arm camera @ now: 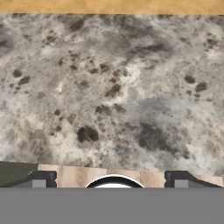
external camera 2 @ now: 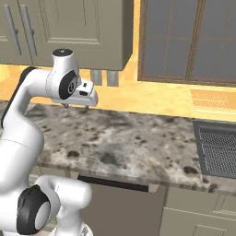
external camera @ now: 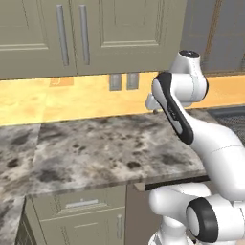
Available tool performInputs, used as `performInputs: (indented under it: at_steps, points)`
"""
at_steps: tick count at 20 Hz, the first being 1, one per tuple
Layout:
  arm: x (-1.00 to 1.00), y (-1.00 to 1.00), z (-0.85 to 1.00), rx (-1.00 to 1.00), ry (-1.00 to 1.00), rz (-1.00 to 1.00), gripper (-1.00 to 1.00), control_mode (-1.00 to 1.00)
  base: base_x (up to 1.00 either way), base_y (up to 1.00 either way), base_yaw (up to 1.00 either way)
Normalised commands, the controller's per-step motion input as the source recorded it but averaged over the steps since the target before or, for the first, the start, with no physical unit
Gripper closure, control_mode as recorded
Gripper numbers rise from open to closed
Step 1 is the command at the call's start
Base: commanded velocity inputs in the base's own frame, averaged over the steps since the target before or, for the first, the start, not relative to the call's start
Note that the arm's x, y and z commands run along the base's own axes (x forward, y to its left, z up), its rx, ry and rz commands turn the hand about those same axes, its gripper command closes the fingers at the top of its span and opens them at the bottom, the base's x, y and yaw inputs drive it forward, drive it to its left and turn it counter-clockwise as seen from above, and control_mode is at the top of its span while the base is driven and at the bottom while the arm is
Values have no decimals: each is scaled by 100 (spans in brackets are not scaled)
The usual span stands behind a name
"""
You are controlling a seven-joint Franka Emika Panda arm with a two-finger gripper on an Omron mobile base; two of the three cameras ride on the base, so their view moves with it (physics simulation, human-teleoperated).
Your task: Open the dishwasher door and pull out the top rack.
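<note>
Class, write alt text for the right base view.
A white robot arm holds its open two-finger gripper above a speckled grey stone counter. Below the counter edge sits the closed dark grey dishwasher door; olive-green cabinets hang above.

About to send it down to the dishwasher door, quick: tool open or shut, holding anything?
Tool: open, empty, hovering above the speckled grey stone counter.
</note>
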Motion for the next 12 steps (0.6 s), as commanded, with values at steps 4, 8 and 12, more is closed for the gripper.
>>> performInputs:
  at_steps: [4,8,12]
  points:
    - [0,0,0,0,0,0,-100,100,0,-100,0]
    - [0,0,0,0,0,0,-100,100,0,-94,0]
    - [0,0,0,0,0,0,-100,100,-1,-81,6]
